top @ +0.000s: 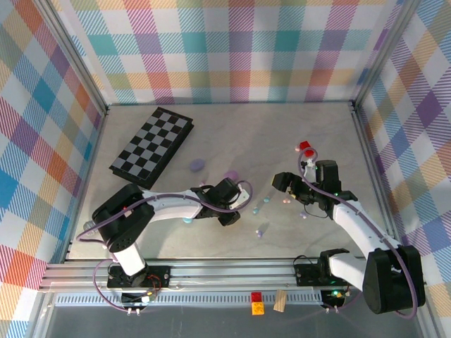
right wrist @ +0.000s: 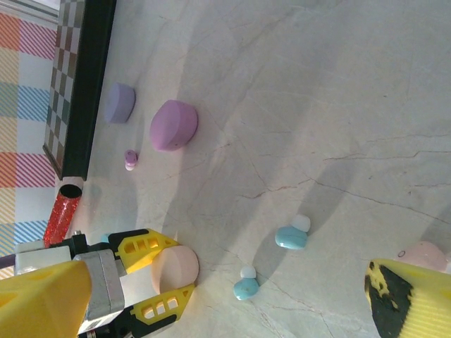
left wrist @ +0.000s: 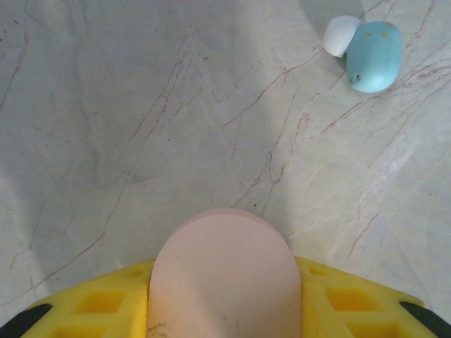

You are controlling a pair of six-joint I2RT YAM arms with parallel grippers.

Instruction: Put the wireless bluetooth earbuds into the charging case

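Top external view, starting at the left. What is that flat thing?

A checkerboard. It lies well past the left gripper. A pale purple case and a darker purple case lie between them.

What does the left gripper have?

The pink case. It sits right between the yellow fingers and touches both. The fingers are pulled in tight on it.

Is the case open?

It looks closed to me. I see just a smooth round top.

Where are the earbuds?

On the table, in front of that gripper. The near blue earbud is close to its tip. The far blue earbud lies a bit farther on. Both are loose, between the two grippers.

And the right gripper?

Its fingers are spread wide and hold nothing. A small pink thing sits just beside one finger. I cannot tell if it is an earbud.

So what step is this?

I think it is grabbing the case. No earbud is in yet. Next, the case must be held still and its lid lifted. Then the right gripper must come down over one tiny earbud and pinch it softly, so it does not skid away.
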